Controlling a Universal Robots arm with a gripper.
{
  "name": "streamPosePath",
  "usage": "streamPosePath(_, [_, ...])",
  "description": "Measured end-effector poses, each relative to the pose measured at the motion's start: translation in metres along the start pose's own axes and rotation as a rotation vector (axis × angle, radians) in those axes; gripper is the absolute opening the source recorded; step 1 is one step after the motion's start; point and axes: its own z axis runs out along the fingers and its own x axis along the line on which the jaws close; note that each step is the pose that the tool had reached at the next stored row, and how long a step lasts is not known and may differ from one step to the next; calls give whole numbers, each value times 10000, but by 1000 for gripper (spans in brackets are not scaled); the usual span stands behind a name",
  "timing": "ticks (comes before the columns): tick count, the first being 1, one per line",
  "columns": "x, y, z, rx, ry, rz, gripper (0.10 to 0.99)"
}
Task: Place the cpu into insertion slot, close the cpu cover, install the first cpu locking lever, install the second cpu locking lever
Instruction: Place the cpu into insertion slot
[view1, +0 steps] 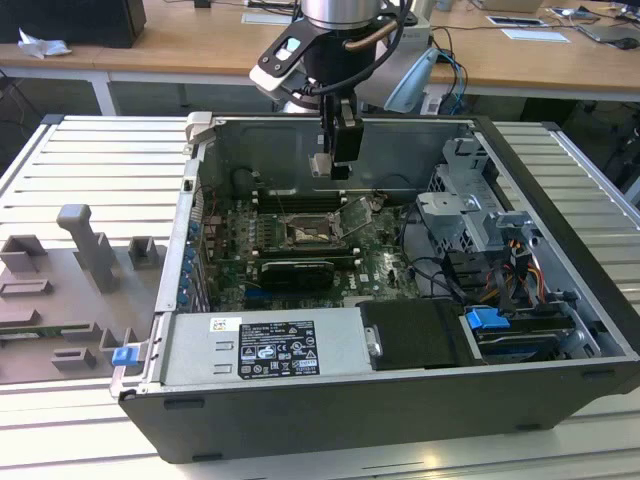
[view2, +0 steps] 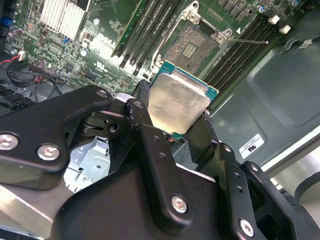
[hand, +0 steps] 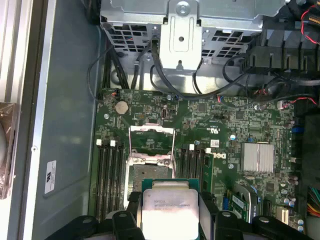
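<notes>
My gripper (view1: 330, 165) hangs inside the open computer case, above the motherboard, shut on the cpu (view1: 320, 166). In both wrist views the cpu (view2: 177, 102) (hand: 167, 207) is a square silvery chip with a green edge, pinched between two black fingers (view2: 142, 102). The insertion slot (view1: 303, 236) (view2: 192, 45) (hand: 145, 175) lies bare below it, with its dark pin field showing. The cpu cover (view1: 358, 213) (hand: 152, 130) stands swung up at the slot's right edge in the exterior view. A thin locking lever (view2: 245, 41) sticks out beside the slot.
Black memory slots (hand: 110, 175) flank the socket. A black graphics card (view1: 298, 272) and the power supply (view1: 265, 350) sit at the case's near side. A drive cage (view1: 470, 215) with cables is at the exterior view's right. A grey fixture (view1: 85, 250) is on the table.
</notes>
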Motion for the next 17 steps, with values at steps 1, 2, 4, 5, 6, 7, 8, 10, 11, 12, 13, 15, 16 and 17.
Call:
streamPosePath(1, [0,0,3,0,-3,31,545])
streamPosePath(2, [0,0,6,0,-4,54,545])
streamPosePath(4, [0,-1,12,1,-8,110,545])
streamPosePath(5, [0,-1,16,1,-12,153,545])
streamPosePath(6, [0,-2,20,1,-15,192,545])
streamPosePath(7, [0,-2,23,1,-17,218,545])
streamPosePath(8, [0,-2,25,1,-20,245,545])
streamPosePath(10, [0,-2,29,0,-22,288,545])
streamPosePath(11, [0,-2,31,0,-23,313,545])
streamPosePath(12, [0,-3,33,0,-25,336,545])
streamPosePath(13, [0,-3,35,-1,-27,361,545])
streamPosePath(15, [0,-3,39,-1,-30,405,545])
streamPosePath(16, [0,-3,42,-1,-32,431,545])
streamPosePath(17, [-1,-3,44,-1,-35,463,545])
